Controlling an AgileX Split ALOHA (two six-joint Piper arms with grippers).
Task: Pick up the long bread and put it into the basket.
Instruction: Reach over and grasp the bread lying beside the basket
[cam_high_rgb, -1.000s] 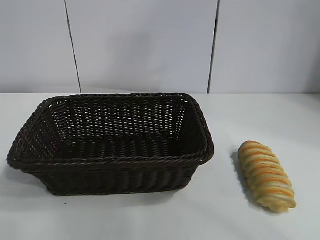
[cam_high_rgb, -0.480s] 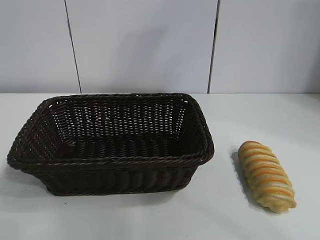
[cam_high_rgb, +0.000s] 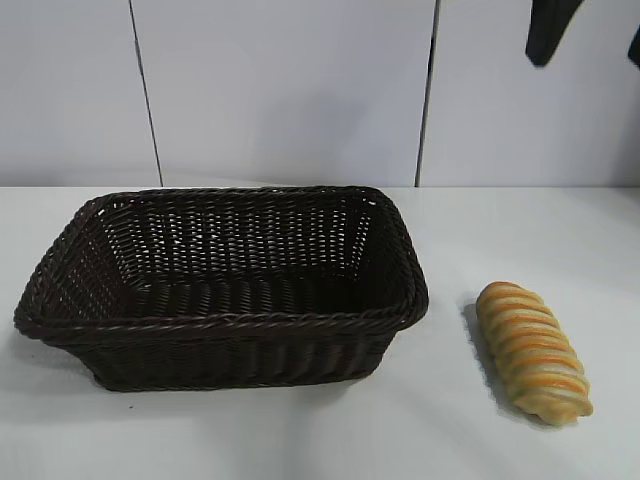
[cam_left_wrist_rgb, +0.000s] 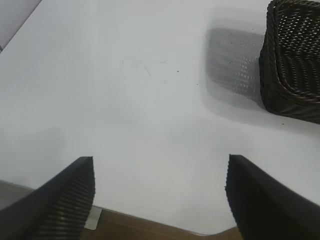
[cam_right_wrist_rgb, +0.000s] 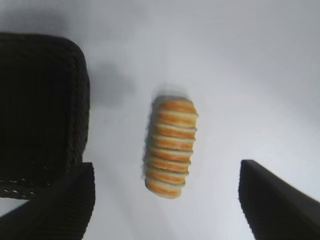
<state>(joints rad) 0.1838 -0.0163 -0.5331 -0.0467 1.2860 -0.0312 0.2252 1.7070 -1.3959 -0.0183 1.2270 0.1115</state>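
Outside, the long bread (cam_high_rgb: 532, 352) lies on the table (cam_high_rgb: 300, 440) just right of the basket (cam_high_rgb: 220, 285), untouched, with the right gripper (cam_high_rgb: 590, 35) high above it. Left wrist: the left gripper (cam_left_wrist_rgb: 160, 200) hangs wide and empty over bare table, parked clear of the basket. Right wrist: jaws wide and empty, loaf framed between them, seemingly lined up for a grasp from above.

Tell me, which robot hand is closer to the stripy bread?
Right. The right hand hangs open above the long bread. The left hand is open too, off beyond the basket, away from the bread.
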